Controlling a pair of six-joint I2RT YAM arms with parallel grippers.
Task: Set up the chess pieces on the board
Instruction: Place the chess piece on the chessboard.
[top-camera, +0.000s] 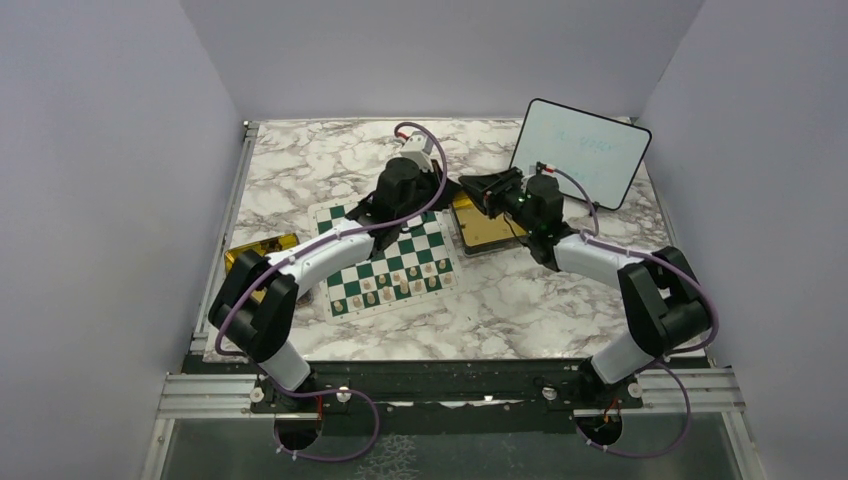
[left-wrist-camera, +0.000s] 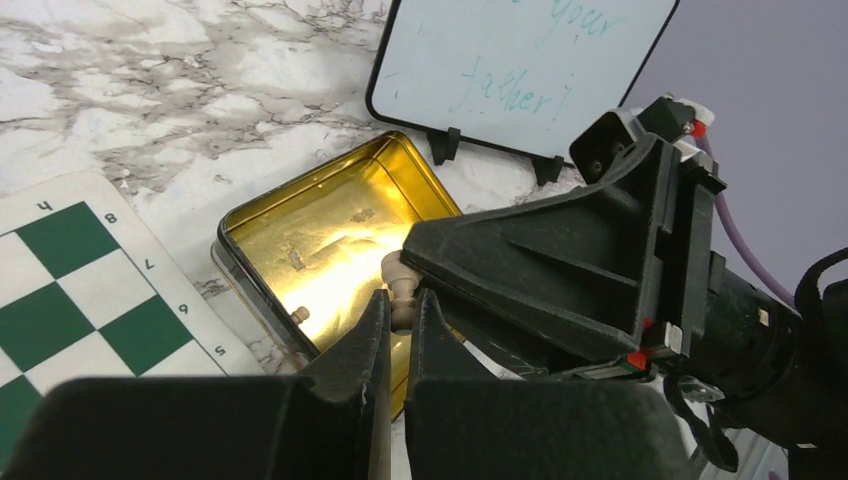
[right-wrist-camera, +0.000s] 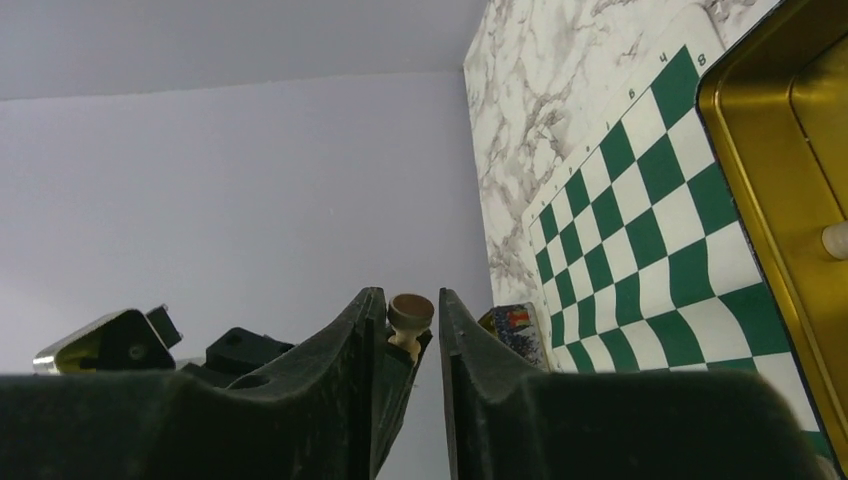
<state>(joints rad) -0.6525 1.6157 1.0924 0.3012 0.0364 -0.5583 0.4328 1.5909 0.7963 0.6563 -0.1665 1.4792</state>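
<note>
- The pawn (left-wrist-camera: 400, 275) is up in the air over the gold tin (left-wrist-camera: 300, 225), which sits at 3 o'clock from the board (top-camera: 430, 240). Both arms meet on it there.
- My left gripper (left-wrist-camera: 402, 302) is pinched tight on the pawn's head, with its base sticking up above the fingertips.
- My right gripper (right-wrist-camera: 410, 296) stands narrow, with the pawn's base in the slot between its jaws. I cannot tell whether its pads are pressing or only flanking the base.
- I read this as a hand-over: the left arm takes the pawn so it can carry it to a square.
- Done so far: cream chess pieces (top-camera: 385, 290) stand in the two ranks at the board's 6 o'clock edge, and those rows look largely filled from above.
- The ranks at 12 o'clock are mostly hidden under my left arm, so I can't count what stands there. The middle squares I can see are bare.
- Left to do: at least one small cream piece (left-wrist-camera: 300, 314) lies on the tin's floor near its wall.
- A second gold tin (top-camera: 258, 252) lies at 9 o'clock from the board. I can't make out its contents.
- My guess is about halfway, with the far side to finish.
</note>
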